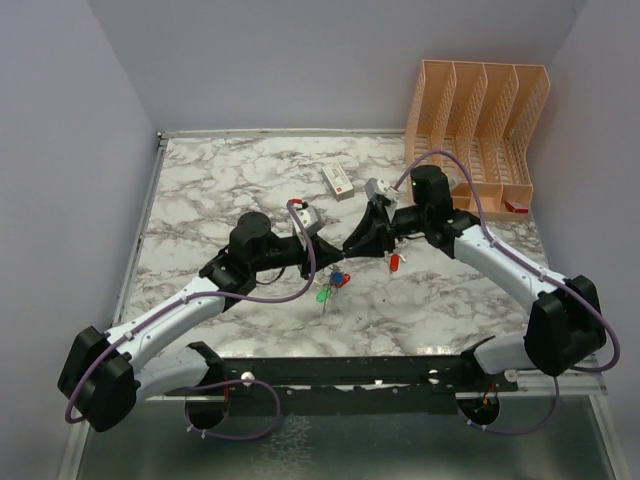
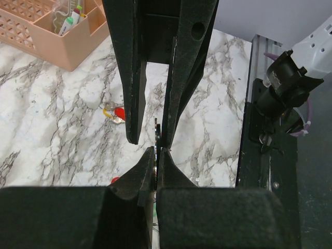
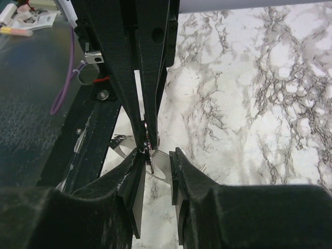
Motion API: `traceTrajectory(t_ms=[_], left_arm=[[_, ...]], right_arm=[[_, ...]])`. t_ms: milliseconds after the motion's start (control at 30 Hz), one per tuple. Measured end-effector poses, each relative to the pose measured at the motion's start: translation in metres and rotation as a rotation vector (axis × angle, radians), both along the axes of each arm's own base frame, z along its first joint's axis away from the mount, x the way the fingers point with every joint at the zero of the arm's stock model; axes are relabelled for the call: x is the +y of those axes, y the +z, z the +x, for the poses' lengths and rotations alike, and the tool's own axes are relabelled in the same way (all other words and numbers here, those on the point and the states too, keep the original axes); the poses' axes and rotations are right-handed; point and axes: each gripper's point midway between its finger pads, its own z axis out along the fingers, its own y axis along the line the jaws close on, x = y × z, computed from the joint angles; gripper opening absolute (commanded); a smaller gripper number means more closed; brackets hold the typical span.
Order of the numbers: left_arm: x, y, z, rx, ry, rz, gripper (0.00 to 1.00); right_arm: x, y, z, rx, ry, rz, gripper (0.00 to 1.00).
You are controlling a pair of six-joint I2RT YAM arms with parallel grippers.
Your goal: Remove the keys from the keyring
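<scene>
In the top view my two grippers meet tip to tip above the middle of the marble table. My left gripper (image 1: 338, 250) (image 2: 156, 151) is shut on the thin edge of the keyring (image 2: 156, 136). The grey band of the keyring (image 3: 165, 167) shows between the fingers of my right gripper (image 1: 358, 243) (image 3: 157, 155), which is open around it. A bunch of keys hangs below the grippers: a blue one (image 1: 339, 279), a green one (image 1: 323, 295) and a red one. Another red key (image 1: 396, 263) (image 2: 118, 112) lies loose on the table.
A white box with a red mark (image 1: 338, 180) lies behind the grippers. An orange file organizer (image 1: 478, 120) (image 2: 57, 36) stands at the back right with small items in it. The black frame rail (image 1: 380, 375) runs along the near table edge.
</scene>
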Motion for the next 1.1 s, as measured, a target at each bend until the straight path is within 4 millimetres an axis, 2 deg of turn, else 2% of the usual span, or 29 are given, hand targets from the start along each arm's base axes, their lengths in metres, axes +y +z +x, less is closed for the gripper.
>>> traceTrajectory(t_ms=[133, 267, 500, 700, 900, 1100], left_arm=[[0.000, 0.000, 0.000, 0.000, 0.000, 0.000, 0.00], [0.000, -0.002, 0.001, 0.004, 0.001, 0.004, 0.00], [0.001, -0.003, 0.002, -0.009, -0.001, 0.014, 0.20], [0.002, 0.002, 0.005, -0.047, -0.003, 0.036, 0.31], [0.009, 0.008, 0.006, -0.113, 0.006, 0.076, 0.36], [0.026, 0.009, 0.011, -0.199, 0.057, 0.149, 0.37]], right_arm=[[0.000, -0.001, -0.002, 0.005, 0.004, -0.007, 0.19], [0.000, -0.003, -0.004, 0.004, 0.011, -0.012, 0.01], [-0.001, -0.005, -0.005, 0.001, 0.015, -0.017, 0.01], [0.000, -0.007, -0.003, -0.004, 0.003, -0.025, 0.01], [0.000, -0.007, 0.001, -0.012, -0.017, -0.031, 0.01], [0.000, -0.007, 0.003, -0.015, -0.028, -0.035, 0.01]])
